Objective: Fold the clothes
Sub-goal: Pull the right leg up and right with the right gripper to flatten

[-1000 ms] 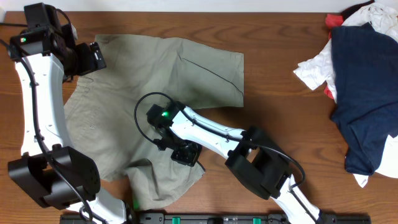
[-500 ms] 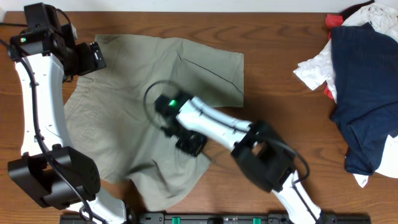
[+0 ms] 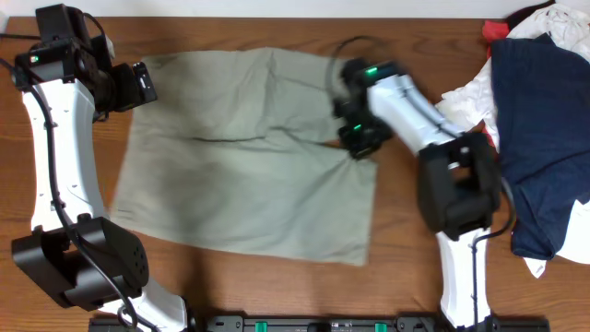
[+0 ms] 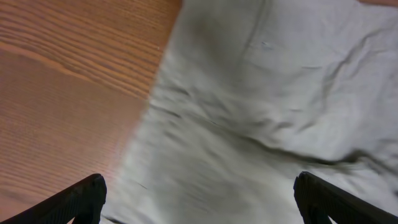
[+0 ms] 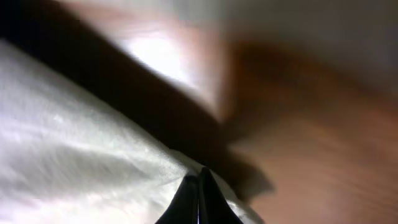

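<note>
- Currently the step in hand looks like spreading out: the khaki shorts (image 3: pixel 240 184) lie opened flat on the wooden counter (image 3: pixel 415 55), left of centre, with no fold made yet.
- The right tool (image 3: pixel 361 146) is squeezed fully closed at the shorts' right edge. Its wrist view shows pale cloth gathered at the tips, so it appears to be pinching a bit of fabric.
- The left tool (image 3: pixel 138 85) hangs with its fingers wide apart, holding nothing, over the shorts' upper left corner.
- Next, I judge, the right tool must pull the cloth further. Each tool then needs a corner along one side, to carry that side across the other.
- The fabric is matte woven cotton, softly creased and crossed by a long seam line. As it lies, it is roughly rectangular.
- A navy garment (image 3: pixel 544 138) and a white cloth (image 3: pixel 466 101) are heaped well apart at the right.
</note>
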`<action>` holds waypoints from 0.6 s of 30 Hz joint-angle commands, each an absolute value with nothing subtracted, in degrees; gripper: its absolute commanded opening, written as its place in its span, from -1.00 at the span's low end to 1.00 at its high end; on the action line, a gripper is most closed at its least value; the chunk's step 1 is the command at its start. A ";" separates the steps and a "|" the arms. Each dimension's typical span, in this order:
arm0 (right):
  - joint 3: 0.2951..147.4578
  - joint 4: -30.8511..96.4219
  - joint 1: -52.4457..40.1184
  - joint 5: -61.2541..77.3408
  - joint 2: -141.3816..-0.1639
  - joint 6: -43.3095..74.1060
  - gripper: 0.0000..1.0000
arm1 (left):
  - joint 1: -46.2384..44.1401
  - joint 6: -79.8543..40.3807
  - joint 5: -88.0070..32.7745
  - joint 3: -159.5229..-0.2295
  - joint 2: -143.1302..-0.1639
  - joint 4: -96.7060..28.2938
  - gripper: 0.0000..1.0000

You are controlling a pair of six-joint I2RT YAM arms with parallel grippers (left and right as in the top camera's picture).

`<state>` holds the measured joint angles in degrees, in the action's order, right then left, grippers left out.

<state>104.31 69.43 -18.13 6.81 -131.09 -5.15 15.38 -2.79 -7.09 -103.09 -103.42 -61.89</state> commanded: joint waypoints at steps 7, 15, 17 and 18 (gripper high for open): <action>105.34 62.13 -6.04 9.19 -129.21 -4.62 -0.98 | 15.57 -3.05 -6.59 -102.43 -103.74 -62.08 0.96; 110.56 58.08 -2.57 16.56 -129.21 -4.75 -0.88 | 15.59 -3.03 -6.57 -102.45 -103.59 -62.28 0.96; 113.95 60.14 -2.57 16.53 -128.95 -4.75 -0.65 | 15.57 -3.05 -6.57 -102.45 -103.11 -62.57 0.96; 116.11 61.60 -2.59 16.53 -128.70 -4.73 -0.53 | 15.57 -3.05 -6.57 -102.45 -102.50 -62.78 0.96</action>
